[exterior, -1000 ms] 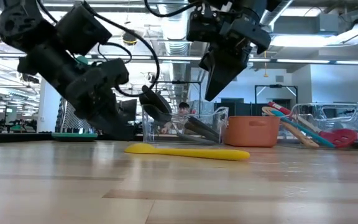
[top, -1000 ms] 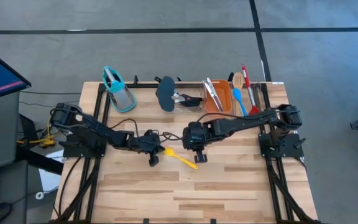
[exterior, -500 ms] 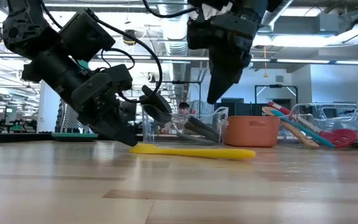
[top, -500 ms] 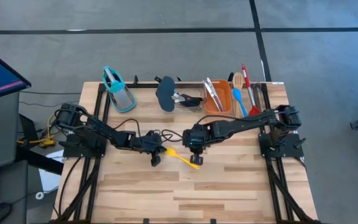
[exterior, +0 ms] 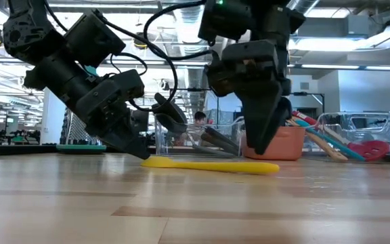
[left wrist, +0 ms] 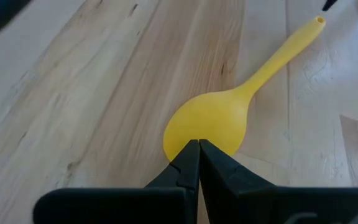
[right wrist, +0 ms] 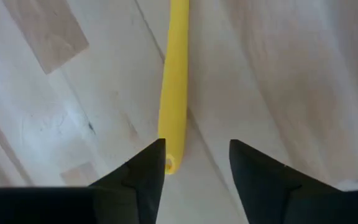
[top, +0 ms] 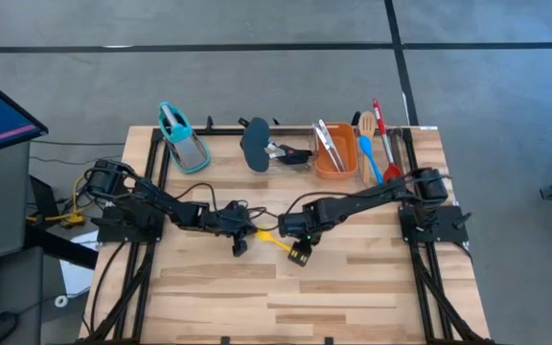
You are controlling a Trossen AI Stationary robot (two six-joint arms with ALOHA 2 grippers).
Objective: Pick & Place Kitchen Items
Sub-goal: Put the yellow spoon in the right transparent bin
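A yellow spoon [top: 278, 240] lies flat on the wooden table near its middle, bowl toward the left, handle toward the right and near side. My left gripper [left wrist: 197, 146] is shut, its tips on the edge of the spoon's bowl. My right gripper [right wrist: 194, 155] is open and points steeply down over the handle's free end [right wrist: 168, 163]. One finger stands on each side of that end, and in the low view the right gripper's tips [exterior: 261, 150] hang just above the spoon [exterior: 208, 165]. My left gripper presses its shut fingertips [left wrist: 188, 155] down on the rim of the yellow spoon's bowl [left wrist: 211, 121], at the end away from the handle. The fingers slant down from the table's left side, along the spoon's length. The spoon lies flat on the table.
At the far right stand an orange tub [top: 335, 151] with silver tongs and a clear tray [top: 383, 144] with red, wooden and blue utensils. A dark utensil [top: 257, 144] and a teal-framed tool [top: 182, 134] sit along the far edge. The near half of the table is bare wood.
My right gripper has come down and toward the table's near edge over the spoon's handle end, has rolled about its pointing line, and has opened. The spoon has stayed on the table.
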